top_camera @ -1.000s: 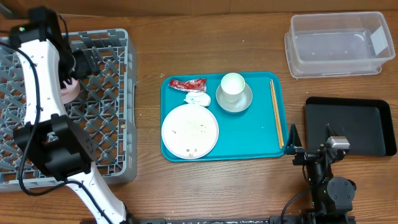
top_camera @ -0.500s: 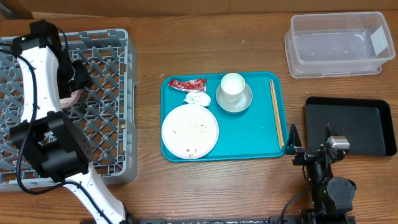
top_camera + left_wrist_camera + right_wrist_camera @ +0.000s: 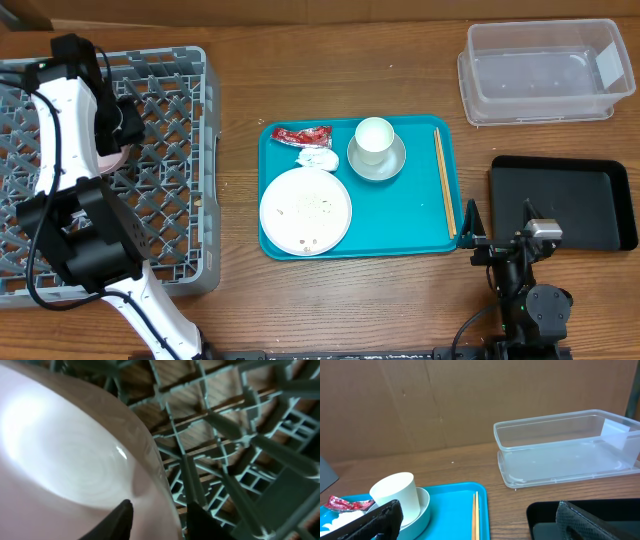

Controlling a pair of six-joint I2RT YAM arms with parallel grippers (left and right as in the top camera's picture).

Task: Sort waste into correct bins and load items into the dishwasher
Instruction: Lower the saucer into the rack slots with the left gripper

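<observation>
Narrowing left gripper (image 3: pixel 160 517), wide 1 second ago, astride rim of small pink bowl (image 3: pixel 65 460) lying in dish rack (image 3: pixel 170 200); cannot tell whether clamped. Likely re-seating it. Holding right gripper (image 3: pixel 477 525) spread apart, idle. Leaving teal tray (image 3: pixel 400 220) load waiting.

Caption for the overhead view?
Small white cup in grey bowl, large white plate and wooden chopsticks on a teal tray beside a grey dish rack.

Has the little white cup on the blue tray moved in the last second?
No. The white cup stands at the same spot on the teal tray, in the grey bowl.
</observation>
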